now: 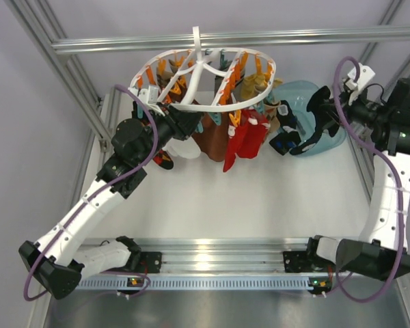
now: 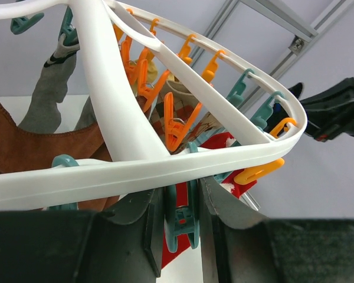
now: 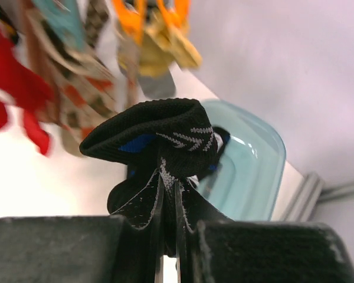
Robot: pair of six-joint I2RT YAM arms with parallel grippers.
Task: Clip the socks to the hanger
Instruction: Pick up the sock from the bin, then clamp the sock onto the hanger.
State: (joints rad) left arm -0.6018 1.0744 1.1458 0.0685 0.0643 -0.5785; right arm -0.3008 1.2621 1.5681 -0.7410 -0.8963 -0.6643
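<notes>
Two arms reach toward the far edge of the desk, one from each near corner. The left gripper (image 1: 189, 123) is raised under the near-left rim of the hanger (image 1: 202, 65), a round white ring with curved spokes. The ring hangs by its hook from the metal crossbar (image 1: 294, 35) above the far edge. In the left wrist view its fingers (image 2: 150, 236) are closed in on either side of a teal clip (image 2: 183, 218) that dangles just below the rim, and they press it between them. More orange and teal clips hang all round the ring.

Under the middle of the ring hangs a brown cloth (image 1: 210, 140), and just to its right are red socks (image 1: 246, 137), both clear of the desk top.

Further right, the dark sock (image 3: 159, 141) is held in the air just beside the ring's right side, toward the far right corner. It is bunched up and shows white chevron marks and a blue patch. The right gripper (image 1: 322, 104) pinches it, with its fingers (image 3: 135, 242) pressed together on the fabric and no gap between them.

Behind the sock, a translucent teal tub (image 1: 295, 92) sits in the far right corner of the desk.
</notes>
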